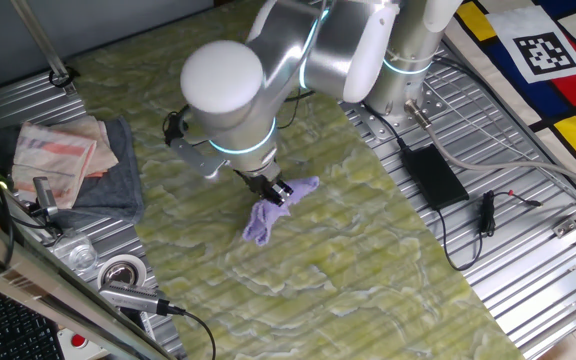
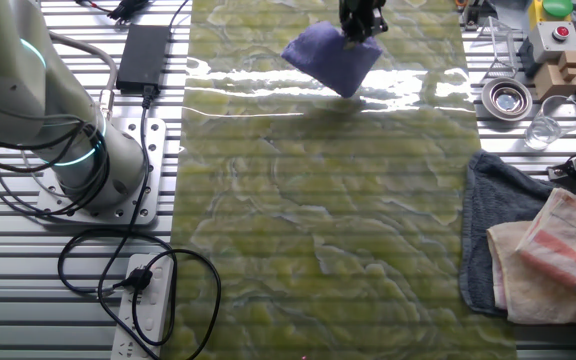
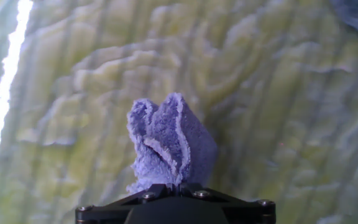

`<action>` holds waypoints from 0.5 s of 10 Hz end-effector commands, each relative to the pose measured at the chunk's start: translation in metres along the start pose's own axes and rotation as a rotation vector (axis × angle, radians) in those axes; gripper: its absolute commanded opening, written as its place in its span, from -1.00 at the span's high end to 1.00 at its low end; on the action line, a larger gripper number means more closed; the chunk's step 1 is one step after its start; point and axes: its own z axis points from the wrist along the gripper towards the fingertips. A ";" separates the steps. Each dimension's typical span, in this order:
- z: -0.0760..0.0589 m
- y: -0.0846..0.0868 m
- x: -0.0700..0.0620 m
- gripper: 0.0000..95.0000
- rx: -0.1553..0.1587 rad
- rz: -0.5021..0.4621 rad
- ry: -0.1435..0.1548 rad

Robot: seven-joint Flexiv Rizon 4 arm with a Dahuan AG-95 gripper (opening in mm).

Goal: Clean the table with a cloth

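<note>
Bright even light, white glare streaks across the glossy table (image 2: 328,230), hand view edges soft

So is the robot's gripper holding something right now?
Gripper: closed, holding the purple cloth over the table.

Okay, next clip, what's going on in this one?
A single robot arm has its gripper shut on a small purple cloth, which hangs bunched from the fingers above the yellow-green marbled table. It does not press on the surface. Folded towels lie unused at the table's edge.
</note>
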 end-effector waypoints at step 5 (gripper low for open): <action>-0.001 0.003 0.001 -0.20 -0.032 0.005 -0.035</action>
